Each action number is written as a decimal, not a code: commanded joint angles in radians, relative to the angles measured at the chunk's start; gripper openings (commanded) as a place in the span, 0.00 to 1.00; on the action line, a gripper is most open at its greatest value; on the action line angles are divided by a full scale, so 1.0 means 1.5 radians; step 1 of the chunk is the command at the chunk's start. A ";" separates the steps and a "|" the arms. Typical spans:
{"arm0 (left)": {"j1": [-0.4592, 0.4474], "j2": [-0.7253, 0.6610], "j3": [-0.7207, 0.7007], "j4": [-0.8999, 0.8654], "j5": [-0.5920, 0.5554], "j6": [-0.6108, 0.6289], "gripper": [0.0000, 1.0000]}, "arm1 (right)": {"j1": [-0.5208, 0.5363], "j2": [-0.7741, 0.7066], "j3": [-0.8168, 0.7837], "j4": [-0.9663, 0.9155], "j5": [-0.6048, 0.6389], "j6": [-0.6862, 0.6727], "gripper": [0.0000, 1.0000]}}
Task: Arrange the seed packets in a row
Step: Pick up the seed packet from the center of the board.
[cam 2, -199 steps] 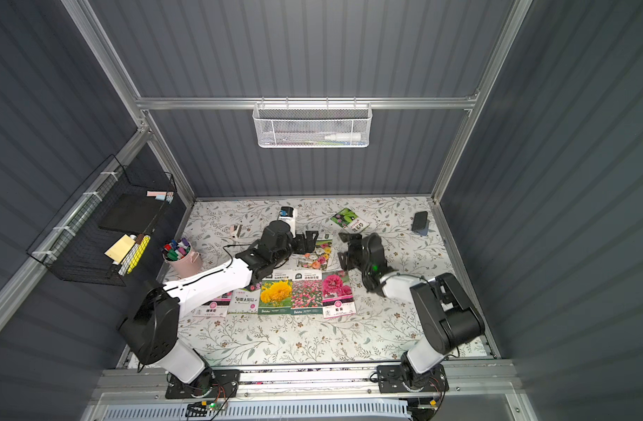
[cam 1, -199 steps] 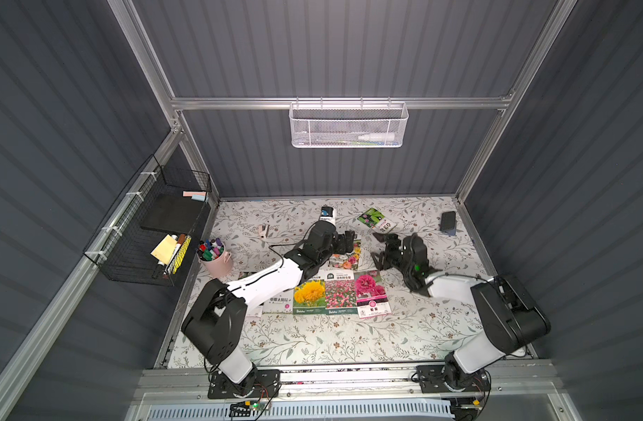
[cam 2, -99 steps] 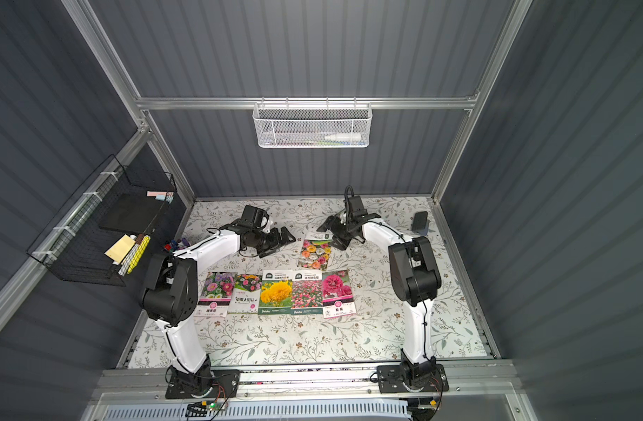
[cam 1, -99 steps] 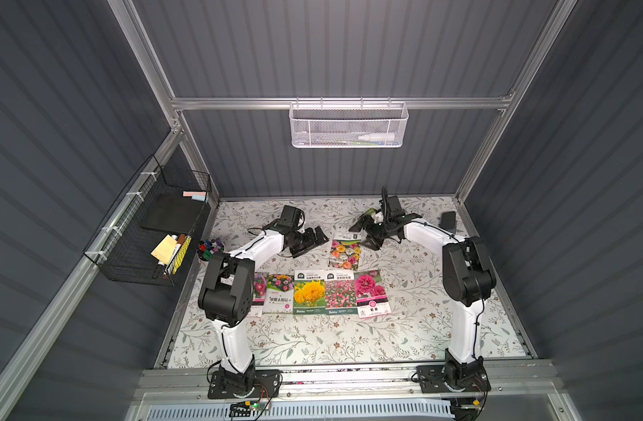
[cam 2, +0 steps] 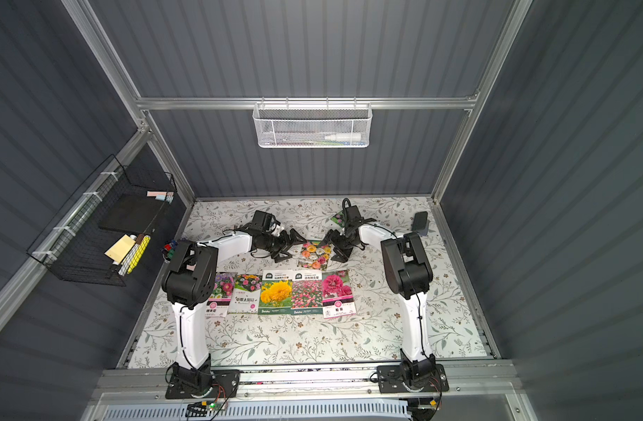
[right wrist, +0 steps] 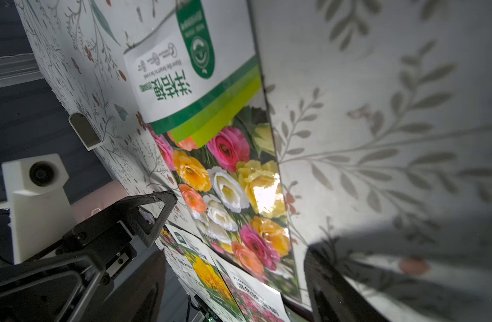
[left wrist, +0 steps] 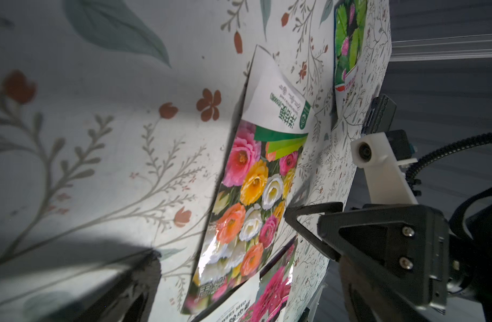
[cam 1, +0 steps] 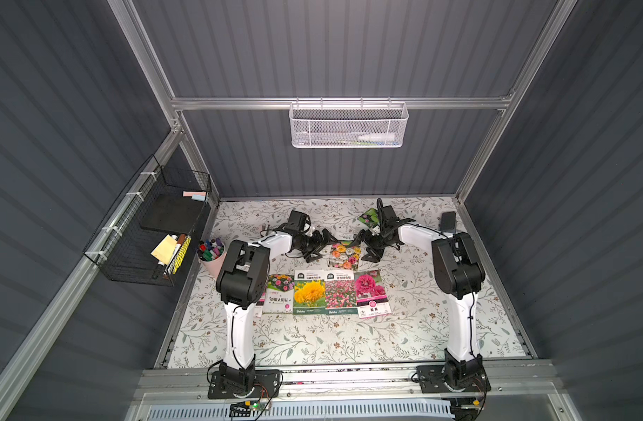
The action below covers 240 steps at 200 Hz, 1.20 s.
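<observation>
Floral tabletop (cam 1: 312,339) between grey ribbed walls (cam 1: 330,54) holds seed packets (cam 1: 309,293); left claw (cam 1: 320,246), right claw (cam 1: 364,248) gape empty

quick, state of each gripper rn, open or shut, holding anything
left gripper: open, holding nothing.
right gripper: open, holding nothing; the mixed-flower packet lies flat between the two.

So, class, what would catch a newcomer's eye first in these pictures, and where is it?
A bright row of seed packets lies side by side across the middle of the flowered table. Behind it, one loose packet of mixed blooms lies between the open left end effector and the open right end effector.
</observation>
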 commanded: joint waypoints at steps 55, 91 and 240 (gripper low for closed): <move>-0.050 0.114 0.037 0.087 0.018 -0.149 0.89 | 0.010 0.068 0.033 0.029 -0.043 0.059 0.79; -0.047 0.105 0.055 0.105 0.045 -0.161 0.48 | 0.006 0.054 0.015 0.047 -0.036 0.066 0.78; -0.032 -0.006 0.032 0.290 0.374 -0.340 0.00 | -0.124 -0.211 -0.233 0.237 -0.213 0.055 0.80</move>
